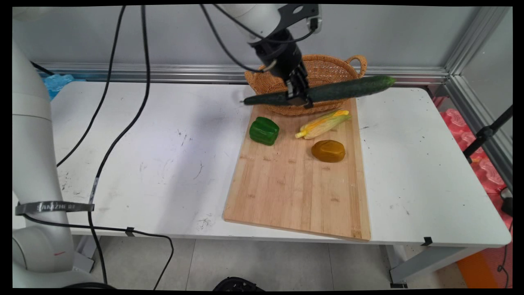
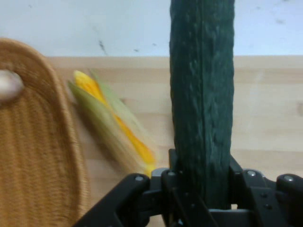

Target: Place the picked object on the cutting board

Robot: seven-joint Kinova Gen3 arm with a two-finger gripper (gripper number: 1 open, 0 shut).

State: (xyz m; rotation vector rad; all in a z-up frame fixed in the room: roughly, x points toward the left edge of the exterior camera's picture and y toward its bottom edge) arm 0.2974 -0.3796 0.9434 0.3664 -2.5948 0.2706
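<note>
Black pincer [image 1: 298, 95] is clamped on a long cucumber [image 1: 348, 88], held aloft over the wicker basket [image 1: 327, 69]. Corn [image 1: 323, 124] lies just below on the cutting board [image 1: 294, 184].

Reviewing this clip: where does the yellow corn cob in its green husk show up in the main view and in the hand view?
Main view: the yellow corn cob in its green husk lies on the bamboo cutting board, just below the woven wicker basket.
Hand view: the corn runs diagonally left of centre, between basket and the long dark green cucumber.
Shared landmark: the cucumber, clamped in the gripper.
</note>
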